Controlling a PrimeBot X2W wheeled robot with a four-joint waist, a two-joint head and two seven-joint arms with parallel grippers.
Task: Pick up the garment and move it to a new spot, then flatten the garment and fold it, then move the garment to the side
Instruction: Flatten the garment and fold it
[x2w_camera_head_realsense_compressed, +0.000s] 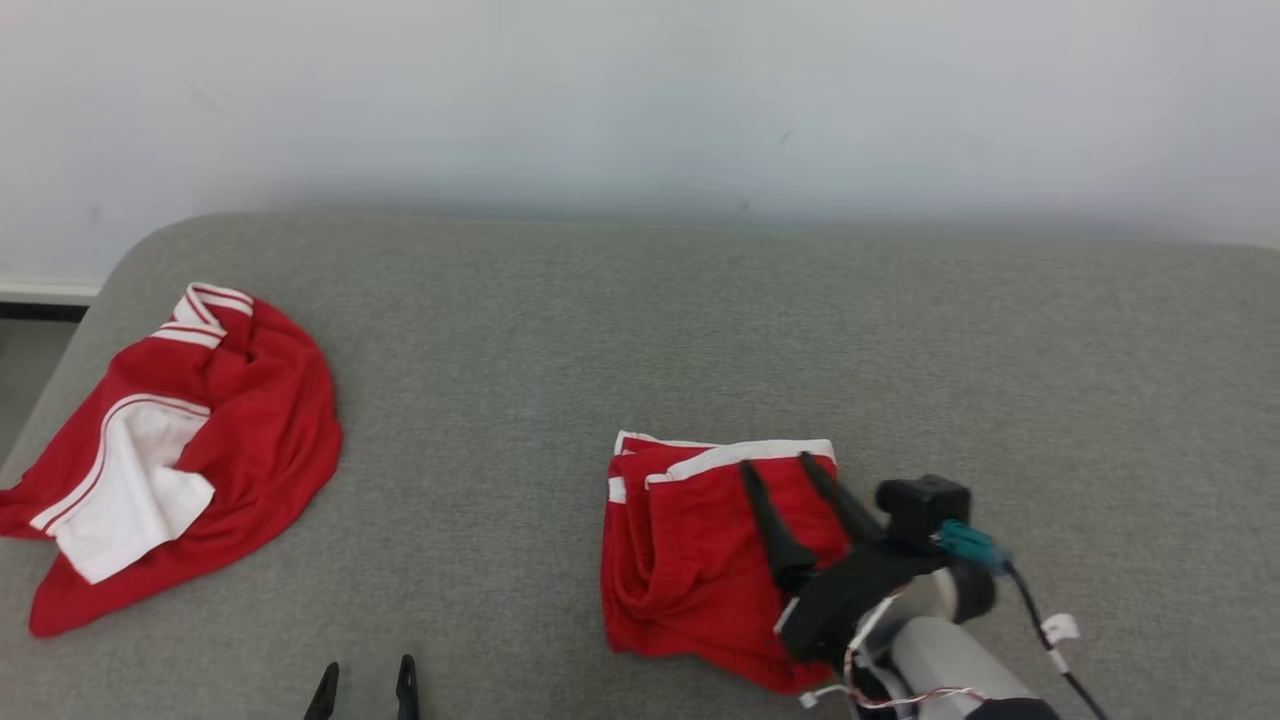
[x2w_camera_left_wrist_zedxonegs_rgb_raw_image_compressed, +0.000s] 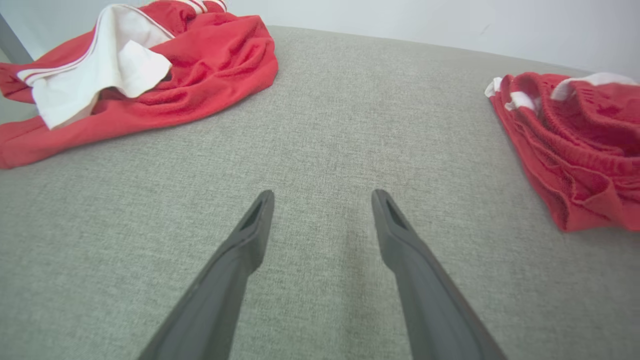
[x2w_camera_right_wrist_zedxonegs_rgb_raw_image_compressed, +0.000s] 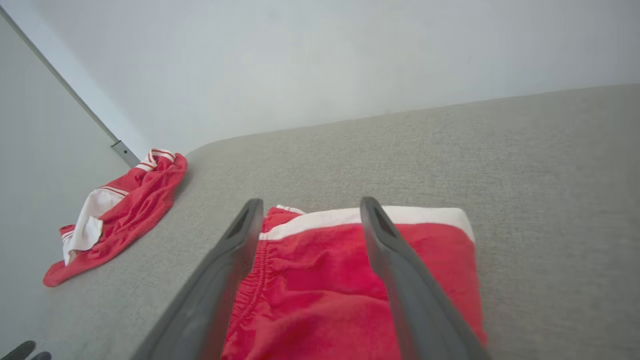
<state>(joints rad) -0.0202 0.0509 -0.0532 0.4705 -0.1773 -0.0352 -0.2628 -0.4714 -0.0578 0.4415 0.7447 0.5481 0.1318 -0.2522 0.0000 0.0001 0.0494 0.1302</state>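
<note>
Both sets of jaws stand wide: the right gripper (x2w_camera_head_realsense_compressed: 775, 463) spreads over the folded shorts (x2w_camera_head_realsense_compressed: 690, 560); the left gripper (x2w_camera_head_realsense_compressed: 367, 665) frames bare couch (x2w_camera_head_realsense_compressed: 600, 330), holding nothing.

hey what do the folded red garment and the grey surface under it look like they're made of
Folded garment: soft knit fabric, possibly cotton or polyester, matte. It has a fuzzy texture, a gathered elastic-looking band and white trim.
Surface: probably woven grey upholstery, matte. It has a fine flecked grain and a rounded, padded-looking corner.

folded garment (x2w_camera_head_realsense_compressed: 680, 560): red, white band | crumpled garment (x2w_camera_head_realsense_compressed: 270, 430): red, white panel, stripes | cushion (x2w_camera_head_realsense_compressed: 700, 330): grey
</note>
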